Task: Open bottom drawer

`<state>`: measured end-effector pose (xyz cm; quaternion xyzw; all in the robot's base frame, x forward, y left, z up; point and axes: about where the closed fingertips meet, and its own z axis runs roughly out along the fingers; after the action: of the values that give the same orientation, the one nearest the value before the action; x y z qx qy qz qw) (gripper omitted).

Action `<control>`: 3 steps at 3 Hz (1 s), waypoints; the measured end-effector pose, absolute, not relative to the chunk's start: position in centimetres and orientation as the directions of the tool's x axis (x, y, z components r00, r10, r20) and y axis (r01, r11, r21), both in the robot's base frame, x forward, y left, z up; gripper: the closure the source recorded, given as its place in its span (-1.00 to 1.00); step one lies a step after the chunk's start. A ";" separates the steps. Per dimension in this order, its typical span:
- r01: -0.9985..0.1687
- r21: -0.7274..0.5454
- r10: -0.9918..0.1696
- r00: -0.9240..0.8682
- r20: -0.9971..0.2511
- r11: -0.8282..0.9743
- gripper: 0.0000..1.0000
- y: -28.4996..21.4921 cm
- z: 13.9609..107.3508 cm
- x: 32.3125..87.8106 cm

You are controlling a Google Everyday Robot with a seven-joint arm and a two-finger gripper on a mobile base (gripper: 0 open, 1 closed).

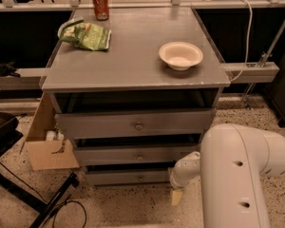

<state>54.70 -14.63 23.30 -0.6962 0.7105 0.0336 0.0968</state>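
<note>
Hanging low by the right front corner of the cabinet, the gripper is seen just right of the bottom drawer. Whether it is open or closed cannot be told. The knob lies leftward, at the centre of the wide drawer front.
</note>
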 end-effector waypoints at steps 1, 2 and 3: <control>-0.987 -0.157 -0.984 0.001 -0.179 0.028 -1.00 -15.5 23.1 57.4; -0.989 -0.146 -0.984 0.008 -0.180 0.019 -1.00 -15.1 21.9 57.2; -0.987 -0.160 -0.980 0.006 -0.199 0.027 -1.00 -15.0 19.7 57.7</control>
<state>57.73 -14.99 19.70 -0.6975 0.7049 0.0132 0.1278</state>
